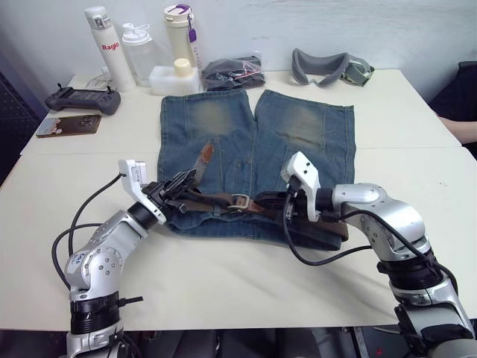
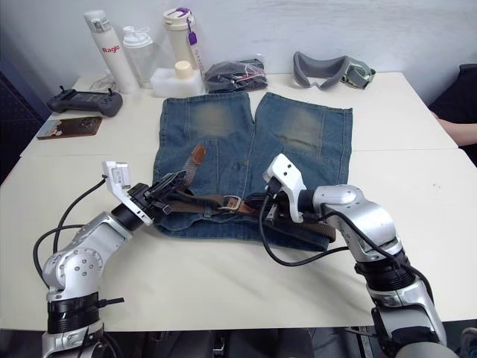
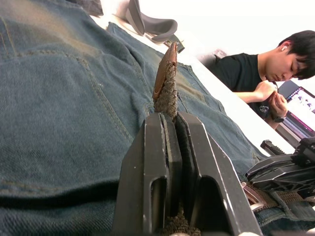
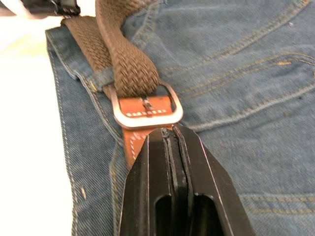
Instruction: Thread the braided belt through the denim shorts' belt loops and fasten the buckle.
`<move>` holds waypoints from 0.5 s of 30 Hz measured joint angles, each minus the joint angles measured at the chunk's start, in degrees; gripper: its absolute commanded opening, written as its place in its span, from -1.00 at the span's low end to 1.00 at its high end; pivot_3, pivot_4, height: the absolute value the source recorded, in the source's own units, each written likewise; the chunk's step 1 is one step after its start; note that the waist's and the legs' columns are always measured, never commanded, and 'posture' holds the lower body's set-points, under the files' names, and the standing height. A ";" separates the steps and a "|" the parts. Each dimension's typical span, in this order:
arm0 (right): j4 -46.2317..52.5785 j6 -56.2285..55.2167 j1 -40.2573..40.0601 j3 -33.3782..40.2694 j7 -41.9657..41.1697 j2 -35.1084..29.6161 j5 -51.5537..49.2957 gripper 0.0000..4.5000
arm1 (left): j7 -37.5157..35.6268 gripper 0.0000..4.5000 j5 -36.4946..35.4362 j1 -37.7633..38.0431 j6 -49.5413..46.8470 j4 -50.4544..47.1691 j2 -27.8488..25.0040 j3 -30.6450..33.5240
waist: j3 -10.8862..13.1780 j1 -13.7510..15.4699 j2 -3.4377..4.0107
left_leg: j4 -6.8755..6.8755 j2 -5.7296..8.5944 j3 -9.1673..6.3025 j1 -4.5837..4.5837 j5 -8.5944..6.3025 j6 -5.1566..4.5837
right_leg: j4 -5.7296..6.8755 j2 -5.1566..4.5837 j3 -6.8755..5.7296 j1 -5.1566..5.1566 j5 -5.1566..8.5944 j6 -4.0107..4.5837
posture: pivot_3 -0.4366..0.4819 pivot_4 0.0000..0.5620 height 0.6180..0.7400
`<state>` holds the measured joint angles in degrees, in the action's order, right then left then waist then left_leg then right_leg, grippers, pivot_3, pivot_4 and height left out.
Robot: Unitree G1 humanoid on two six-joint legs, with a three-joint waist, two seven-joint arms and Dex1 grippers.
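Head views: the denim shorts (image 1: 253, 160) lie flat mid-bench (image 1: 223, 276), waistband nearest the robot, the braided belt (image 1: 216, 200) along it. Beyond them stand bottles (image 1: 138, 52), a black bundle (image 1: 232, 72) and a grey goggle strap (image 1: 328, 67); a controller (image 1: 82, 99) lies far left.

Left wrist view: the left pincer (image 3: 172, 147) is clenched on the belt just below its leather tip (image 3: 166, 66), which stands upright. A person (image 3: 261, 69) sits beyond.

Right wrist view: the right pincer (image 4: 172, 142) is shut just over the brown leather trim beside the buckle (image 4: 146, 105).

Head pair: high, looking forward and down over the table (image 1: 223, 283), both eyes sharing the shorts (image 1: 223, 127). Wrist cameras: very near, low along own fingers; both catch the belt (image 4: 125, 64) ahead.
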<state>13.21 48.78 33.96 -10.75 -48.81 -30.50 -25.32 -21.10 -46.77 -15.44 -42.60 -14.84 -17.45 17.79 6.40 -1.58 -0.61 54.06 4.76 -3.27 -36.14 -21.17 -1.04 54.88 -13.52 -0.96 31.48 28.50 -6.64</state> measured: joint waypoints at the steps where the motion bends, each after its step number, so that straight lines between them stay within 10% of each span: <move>1: -0.11 0.00 0.00 -0.17 0.02 0.43 0.00 -0.98 | -0.06 -1.00 0.03 0.22 0.12 0.00 -0.03 -0.07 | 0.00 0.00 0.00 | 0.00 0.00 0.00 0.00 0.00 0.00 | 0.00 0.00 0.00 0.00 0.00 0.00 | -0.05 -0.47 -0.85; 15: -4.33 -1.26 1.46 -2.78 1.81 6.85 1.07 -0.98 | -0.82 -1.00 0.15 5.64 4.51 2.18 2.05 -0.37 | -0.01 -0.03 0.00 | 0.00 0.04 -0.02 0.04 0.01 0.02 | 0.06 0.00 0.02 0.02 0.00 0.00 | -0.05 -0.47 -0.85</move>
<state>8.88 47.52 35.42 -13.53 -47.00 -23.65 -24.26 -21.92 -46.63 -9.80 -38.09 -12.66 -15.40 17.42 6.39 -1.61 -0.60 54.05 4.80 -3.29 -36.10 -21.16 -1.03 54.95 -13.52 -0.94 31.49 28.49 -6.65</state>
